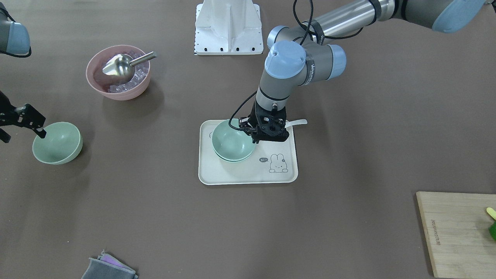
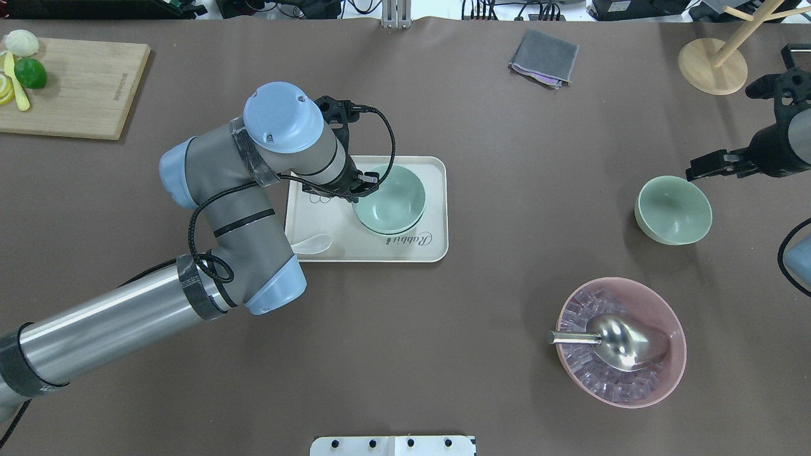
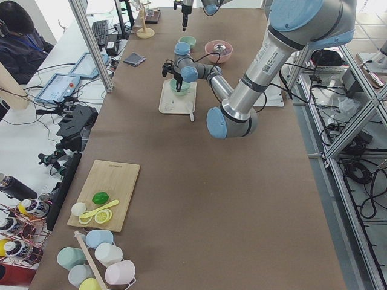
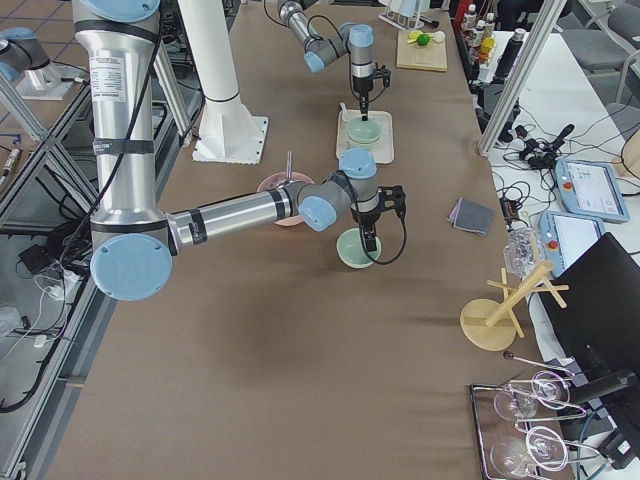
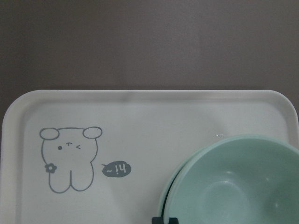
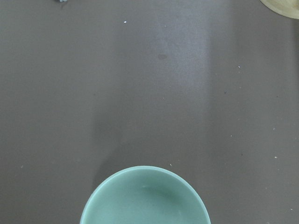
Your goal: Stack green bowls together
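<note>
Mint-green and matte, three small bowls sit in two places on a brown counter [image 1: 348,162]. Two are nested on a cream tray [image 1: 236,175] near the middle: the top green bowl [image 1: 231,141] rests inside the lower green bowl [image 1: 232,160], a little off-centre, so a thin crescent of the lower rim shows. The left claw [image 5: 166,220] meets the stack at its edge on the robot's left side; its fingertips [image 5: 158,220] sit close together on the rim of the top green bowl, pinching it. A line drawing of a rabbit [image 5: 70,158] with a "hi" speech bubble is printed on the tray, just beside the stack. A white spoon [image 2: 313,242] lies at the tray's near-left corner, partly under the left arm.

The lone green bowl [image 1: 57,142] stands upright on the bare counter well apart from the tray, toward the robot's right. The right claw [image 4: 369,240] hangs at that bowl's right-hand side, its fingers spread apart and holding nothing; one finger [image 1: 38,131] is close to the rim, and whether it touches cannot be told.

Nearer the robot than the lone green bowl stands a larger pink bowl [image 1: 130,92] filled with clear ice cubes [image 1: 116,88], a metal scoop [image 1: 120,66] resting on them. A wooden cutting board [image 2: 82,95] with a lime [image 2: 30,73] lies at the far left corner, and a folded grey cloth [image 2: 545,58] lies on the far side
</note>
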Robot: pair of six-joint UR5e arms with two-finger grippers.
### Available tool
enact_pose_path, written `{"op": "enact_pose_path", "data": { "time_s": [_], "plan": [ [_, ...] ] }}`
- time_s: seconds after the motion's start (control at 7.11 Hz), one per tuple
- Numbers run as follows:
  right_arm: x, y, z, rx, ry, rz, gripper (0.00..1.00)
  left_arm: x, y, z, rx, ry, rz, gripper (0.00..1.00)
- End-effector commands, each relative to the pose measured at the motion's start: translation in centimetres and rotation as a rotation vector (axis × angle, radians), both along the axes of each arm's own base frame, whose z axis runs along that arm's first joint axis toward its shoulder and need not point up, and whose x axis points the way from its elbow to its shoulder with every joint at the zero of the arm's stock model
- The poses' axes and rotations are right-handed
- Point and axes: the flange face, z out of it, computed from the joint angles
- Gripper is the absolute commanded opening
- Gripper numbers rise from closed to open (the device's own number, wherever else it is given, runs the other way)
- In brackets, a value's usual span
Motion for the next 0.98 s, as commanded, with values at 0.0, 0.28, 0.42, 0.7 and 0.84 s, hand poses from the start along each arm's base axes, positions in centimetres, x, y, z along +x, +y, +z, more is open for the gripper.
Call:
{"op": "enact_pose_path", "data": {
  "time_s": [0.0, 0.28, 0.42, 0.7, 0.84],
  "plan": [
    [0.0, 0.0, 0.0, 0.0, 0.0, -0.001, 1.0, 0.2, 0.2, 0.0, 0.0, 0.0, 0.004, 0.0],
    [0.0, 0.0, 0.0, 0.0, 0.0, -0.001, 1.0, 0.2, 0.3, -0.1, 0.003, 0.004, 0.006, 0.35],
    [0.0, 0.0, 0.0, 0.0, 0.0, -0.001, 1.0, -0.1, 0.3, -0.5, 0.006, 0.012, 0.003, 0.89],
    [0.0, 0.0, 0.0, 0.0, 0.0, 0.001, 1.0, -2.7, -0.7, -2.0, 0.018, 0.035, -0.014, 0.98],
    [0.1, 0.0, 0.1, 0.001, 0.002, 0.0, 1.0, -6.3, -1.5, -1.3, -0.01, 0.029, 0.044, 0.98]
  ]
}}
